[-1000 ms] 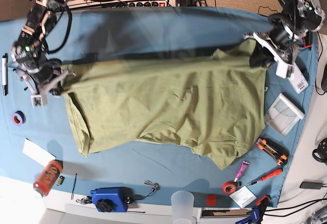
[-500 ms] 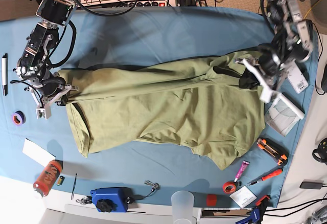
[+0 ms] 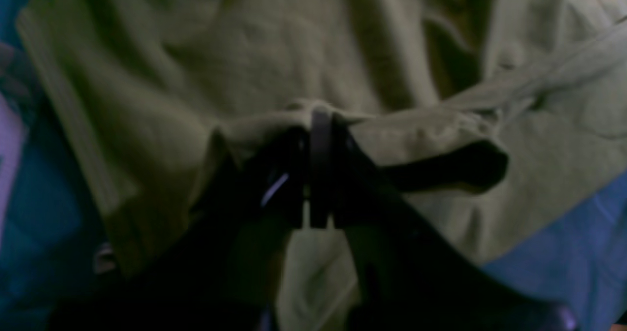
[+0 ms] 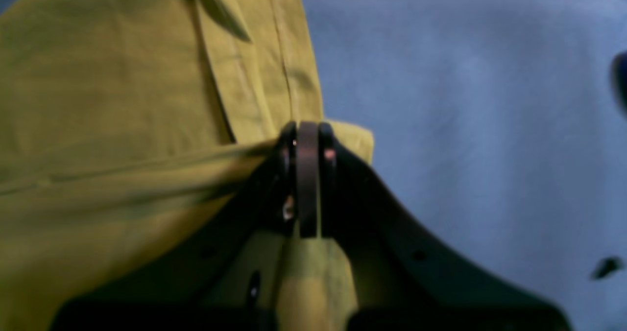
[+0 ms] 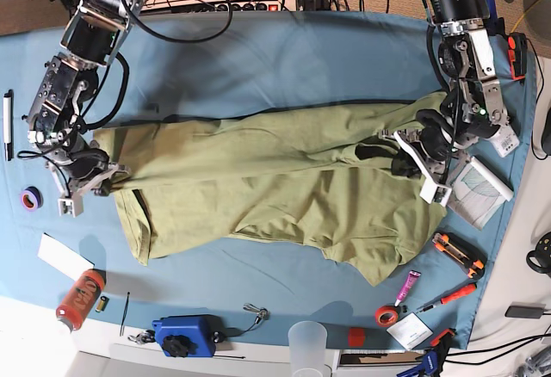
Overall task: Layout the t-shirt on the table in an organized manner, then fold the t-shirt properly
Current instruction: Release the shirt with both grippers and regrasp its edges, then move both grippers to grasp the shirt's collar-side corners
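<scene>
1. T-shirt first: I see the olive-green garment spread across the middle of the worktop, long side running from nine o'clock to three o'clock in my base view.
2. Its far edge is doubled over toward me, forming a long band across the upper part of the cloth; the layer beneath shows wrinkles and an uneven hem toward five o'clock.
3. My left gripper sits at the three o'clock end of the shirt. In the left wrist view its fingers are pressed together on a bunched edge of fabric, so it is clamped on the t-shirt.
4. My right gripper is at the nine o'clock end. The right wrist view shows its fingers pinched tight on a corner of cloth, with bare blue worktop beside it.
5. As for both held ends, I cannot tell whether they touch the surface.
6. Around the shirt: a red can and a blue box toward seven o'clock, a roll of purple tape and a black pen at nine o'clock, a clear cup at six o'clock, and orange-handled tools near four o'clock.
</scene>
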Tool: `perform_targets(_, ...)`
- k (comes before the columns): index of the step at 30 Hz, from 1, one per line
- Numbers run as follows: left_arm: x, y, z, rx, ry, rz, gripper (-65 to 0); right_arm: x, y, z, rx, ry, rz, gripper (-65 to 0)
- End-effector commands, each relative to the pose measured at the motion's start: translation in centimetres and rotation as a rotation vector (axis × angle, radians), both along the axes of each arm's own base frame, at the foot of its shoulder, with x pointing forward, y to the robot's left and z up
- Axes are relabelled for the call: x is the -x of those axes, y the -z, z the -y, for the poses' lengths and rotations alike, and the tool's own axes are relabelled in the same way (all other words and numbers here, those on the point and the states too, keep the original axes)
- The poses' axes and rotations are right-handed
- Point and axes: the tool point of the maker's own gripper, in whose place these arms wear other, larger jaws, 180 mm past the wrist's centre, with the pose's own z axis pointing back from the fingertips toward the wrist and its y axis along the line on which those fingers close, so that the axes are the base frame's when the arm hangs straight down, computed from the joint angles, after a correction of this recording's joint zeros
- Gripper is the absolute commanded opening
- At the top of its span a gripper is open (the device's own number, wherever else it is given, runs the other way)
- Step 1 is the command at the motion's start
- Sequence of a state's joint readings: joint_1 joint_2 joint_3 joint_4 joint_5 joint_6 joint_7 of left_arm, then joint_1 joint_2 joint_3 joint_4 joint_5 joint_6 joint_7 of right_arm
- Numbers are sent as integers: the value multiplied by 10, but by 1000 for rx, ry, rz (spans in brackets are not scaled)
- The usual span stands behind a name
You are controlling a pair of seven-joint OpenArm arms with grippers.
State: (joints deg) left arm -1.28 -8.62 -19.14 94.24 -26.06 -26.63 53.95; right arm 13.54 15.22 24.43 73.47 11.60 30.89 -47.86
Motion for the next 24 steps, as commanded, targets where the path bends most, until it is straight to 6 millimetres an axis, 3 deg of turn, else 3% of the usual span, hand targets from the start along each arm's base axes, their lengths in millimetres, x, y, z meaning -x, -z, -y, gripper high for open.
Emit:
perform_targets(1, -9, -14, -1, 6, -1, 53, -650, -13, -18, 7, 8, 1, 57, -650)
perform_targets(6, -10, -16, -1, 8, -2, 63, -650, -14, -13, -3, -13, -62, 48, -650)
perform_targets(7, -10, -16, -1, 9, -3, 67, -618, -14, -13, -7, -11, -91, 49, -650)
perform_targets(8, -10, -16, -1, 9, -4, 67, -546, -14, -13, -10, -10, -116, 49, -631)
perform_targets(10, -12, -18, -2, 13, -7, 78, -417, -15, -14, -14, -11, -146, 55, -541)
perform_targets(12, -14, -20, -2, 18, -11, 93, -354, -18, -18, -14, -10, -146, 65, -480)
perform_targets(19, -14, -28, -9, 12, -75, 72, -352, -41, -54, -21, -91, -155, 123, -474)
perform_targets(24, 1, -55, -18, -37, -68, 76, -352, -47, -92, -18, -96, -177, 184, -476)
